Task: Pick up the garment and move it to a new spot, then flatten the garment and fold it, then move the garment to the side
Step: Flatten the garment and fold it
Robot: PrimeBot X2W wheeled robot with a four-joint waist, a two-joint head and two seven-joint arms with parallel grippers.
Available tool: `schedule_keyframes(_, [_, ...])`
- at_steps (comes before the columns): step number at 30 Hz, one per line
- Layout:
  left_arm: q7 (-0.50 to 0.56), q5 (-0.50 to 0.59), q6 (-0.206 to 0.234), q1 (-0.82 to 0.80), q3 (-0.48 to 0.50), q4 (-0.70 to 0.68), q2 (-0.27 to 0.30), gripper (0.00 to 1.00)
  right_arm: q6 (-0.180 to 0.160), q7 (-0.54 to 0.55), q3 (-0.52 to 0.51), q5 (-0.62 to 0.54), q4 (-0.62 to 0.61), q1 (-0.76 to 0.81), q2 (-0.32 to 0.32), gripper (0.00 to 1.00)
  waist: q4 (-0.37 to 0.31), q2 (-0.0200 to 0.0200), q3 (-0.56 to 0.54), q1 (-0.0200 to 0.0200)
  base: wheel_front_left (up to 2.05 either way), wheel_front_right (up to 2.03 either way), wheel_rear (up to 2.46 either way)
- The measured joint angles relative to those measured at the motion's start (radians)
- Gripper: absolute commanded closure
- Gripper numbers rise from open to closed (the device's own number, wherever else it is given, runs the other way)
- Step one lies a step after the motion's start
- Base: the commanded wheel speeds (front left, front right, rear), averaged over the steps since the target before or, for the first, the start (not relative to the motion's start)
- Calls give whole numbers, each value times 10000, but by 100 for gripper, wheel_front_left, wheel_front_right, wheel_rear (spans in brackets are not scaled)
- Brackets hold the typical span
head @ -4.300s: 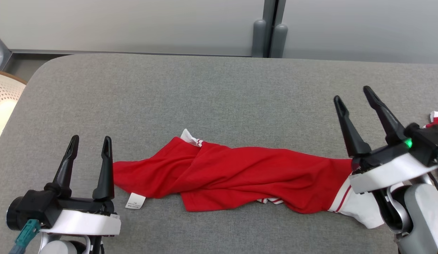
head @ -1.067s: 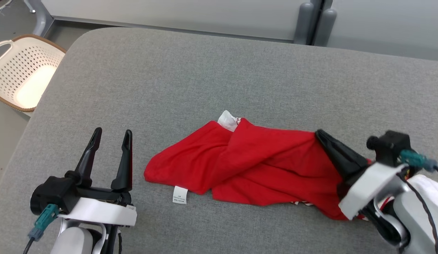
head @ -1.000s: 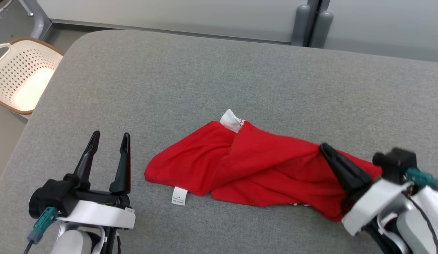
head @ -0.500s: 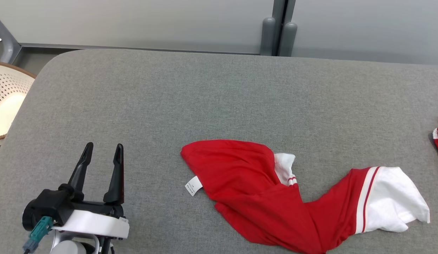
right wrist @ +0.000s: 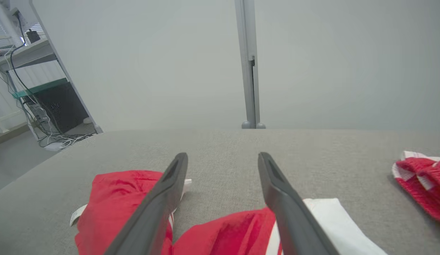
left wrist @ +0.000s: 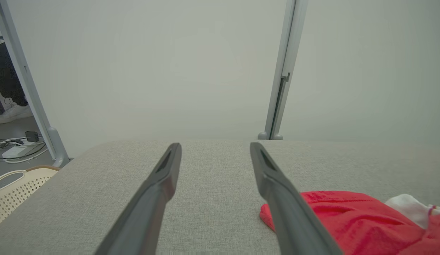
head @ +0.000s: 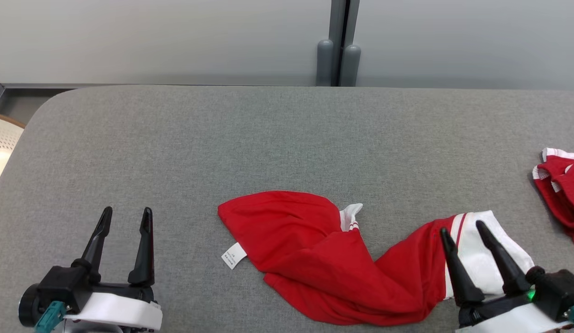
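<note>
1. Two grippers are in your head view, and both have the fingers apart with nothing between them.
2. Your right gripper [head: 461, 227] is at the lower right. Its fingers lie over the white sleeve end [head: 511, 245] of the red jersey [head: 314, 259]. Whether they touch the cloth, I cannot tell.
3. Your left gripper [head: 127, 210] is at the lower left, over bare grey padding and well apart from the jersey.
4. You find the jersey crumpled in a long curved band on the near half of the grey padded table [head: 268, 138], from the middle to the right gripper. A small white care label [head: 233, 255] lies at its left edge.
5. One more red and white garment [head: 559, 194] lies at the table's right edge, apart from the jersey.
6. At the far left you see a part of a cream perforated basket [head: 0, 148] beside the table.
</note>
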Motion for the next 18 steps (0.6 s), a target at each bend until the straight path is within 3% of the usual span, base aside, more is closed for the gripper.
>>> schedule_keyframes(10, [512, 199, 324, 639, -128, -403, 113, 0, 0, 328, -830, -585, -477, -325, 4, 0, -280, 0, -618, 0, 0, 0, 0])
schedule_keyframes(18, [802, 199, 485, 818, -169, -752, 184, 0, 0, 330, -930, -594, -518, -173, 54, 0, -427, 0, -699, 0, 0, 0, 0])
